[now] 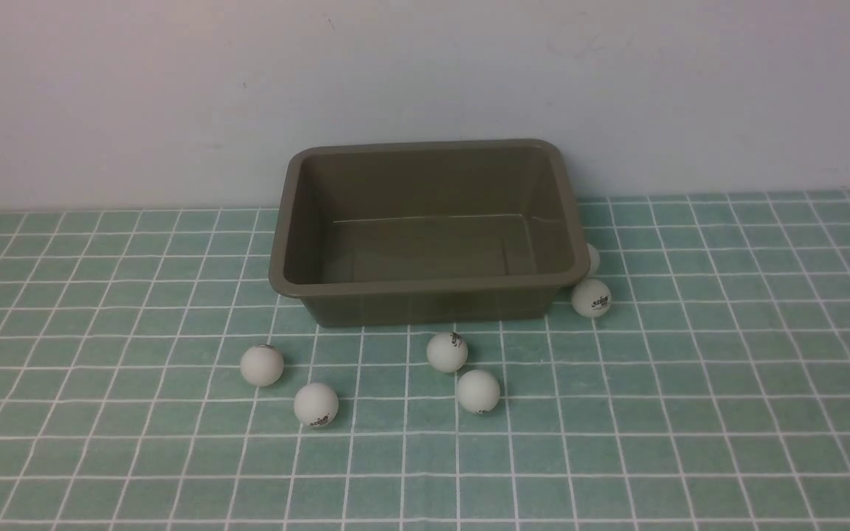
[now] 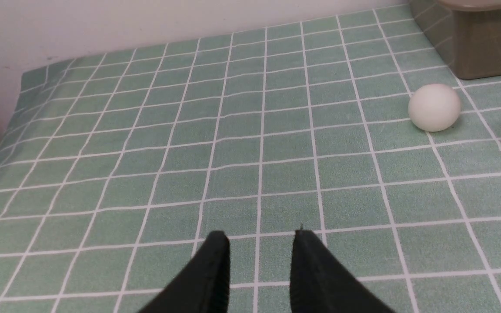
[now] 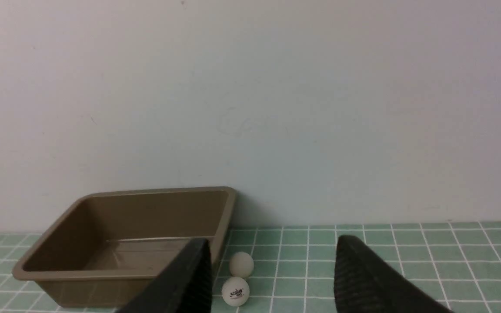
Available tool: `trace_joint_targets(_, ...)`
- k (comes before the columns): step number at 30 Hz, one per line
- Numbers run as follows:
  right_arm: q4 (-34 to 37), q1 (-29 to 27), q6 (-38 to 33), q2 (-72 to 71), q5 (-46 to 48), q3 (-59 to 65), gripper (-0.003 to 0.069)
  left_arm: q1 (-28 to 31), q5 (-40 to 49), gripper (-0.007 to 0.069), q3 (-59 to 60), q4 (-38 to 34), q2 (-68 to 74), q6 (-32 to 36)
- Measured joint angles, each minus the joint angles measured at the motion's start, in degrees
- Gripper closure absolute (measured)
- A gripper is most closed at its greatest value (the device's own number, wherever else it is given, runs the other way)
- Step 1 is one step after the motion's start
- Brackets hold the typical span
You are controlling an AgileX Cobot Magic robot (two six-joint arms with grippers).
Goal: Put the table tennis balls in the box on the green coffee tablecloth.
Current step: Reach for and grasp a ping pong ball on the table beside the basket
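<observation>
we find the box point(image 1: 425, 289) standing on the green coffee tablecloth point(image 1: 690, 413), close to the wall point(image 1: 100, 96). all six table tennis balls point(image 1: 447, 352) lie on the cloth outside the box. four lie before its near side. two lie at its right near corner, one of them partly hidden behind the box.

the left hand point(image 2: 257, 237) is over bare cloth, its fingers a narrow gap apart and holding nothing. two balls lie well ahead of it, off toward the box.

the right hand point(image 3: 274, 241) stands wider open and also holds nothing. the corner pair shows ahead between its fingers, well apart from them.
</observation>
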Motion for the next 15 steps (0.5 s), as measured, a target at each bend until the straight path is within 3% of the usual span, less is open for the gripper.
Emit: trace_joint_targets(15, 1.35, 0.0, 0.0, 0.21, -0.17, -0.14, 0.0303, 0.0, 0.0, 0.044, 0.0, 0.0, 0.0, 0.0)
